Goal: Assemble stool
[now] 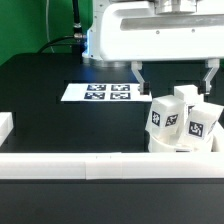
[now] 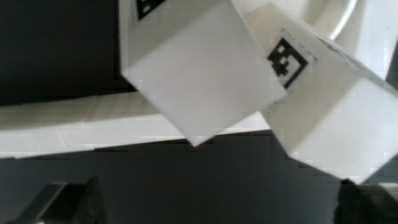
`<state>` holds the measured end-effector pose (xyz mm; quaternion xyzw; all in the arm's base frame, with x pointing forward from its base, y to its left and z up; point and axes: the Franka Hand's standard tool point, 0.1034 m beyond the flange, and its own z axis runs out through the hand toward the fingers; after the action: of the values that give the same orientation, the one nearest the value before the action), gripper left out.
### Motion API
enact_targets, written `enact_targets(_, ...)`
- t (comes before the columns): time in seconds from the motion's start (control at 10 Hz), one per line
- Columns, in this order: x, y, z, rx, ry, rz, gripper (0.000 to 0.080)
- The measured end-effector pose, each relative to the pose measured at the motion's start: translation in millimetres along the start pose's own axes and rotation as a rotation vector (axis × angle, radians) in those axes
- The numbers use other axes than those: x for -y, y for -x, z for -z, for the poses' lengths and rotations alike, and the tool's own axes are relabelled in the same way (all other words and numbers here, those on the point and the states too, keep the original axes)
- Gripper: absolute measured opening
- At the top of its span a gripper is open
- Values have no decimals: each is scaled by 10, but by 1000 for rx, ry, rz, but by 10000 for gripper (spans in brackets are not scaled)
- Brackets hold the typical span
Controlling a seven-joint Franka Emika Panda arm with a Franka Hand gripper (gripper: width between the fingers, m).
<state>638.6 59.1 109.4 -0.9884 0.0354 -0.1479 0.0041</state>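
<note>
White stool legs (image 1: 178, 118) cluster at the exterior view's right on the black table (image 1: 40, 85), against a rail (image 1: 80, 165). The gripper (image 1: 175, 72) hangs above them, jaws wide, holding nothing. The marker board (image 1: 100, 92) lies behind.

From my remote station I see a black table (image 1: 45, 95) carrying everything. The marker board (image 1: 104, 92) lies flat on it, toward the middle, well apart from the other items. A long white border rail (image 1: 75, 163) runs along the near edge, and a short white rail end (image 1: 5, 125) sits at the exterior view's left. At the exterior view's right, the stool parts are bunched together against the near rail: blocky white legs (image 1: 165, 118) bearing square tags, with the round seat (image 1: 185, 143) among them. How each leg rests I cannot tell. The wrist view shows tagged white leg (image 2: 196, 80) faces over the dark tabletop (image 2: 178, 195).
</note>
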Motion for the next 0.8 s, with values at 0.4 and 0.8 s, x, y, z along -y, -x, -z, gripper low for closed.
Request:
enact_targets(0.4, -1, 10, 1, 21, 0, 116, 649)
enact_targets(0.8, 60, 70, 13, 262, -18, 141, 649)
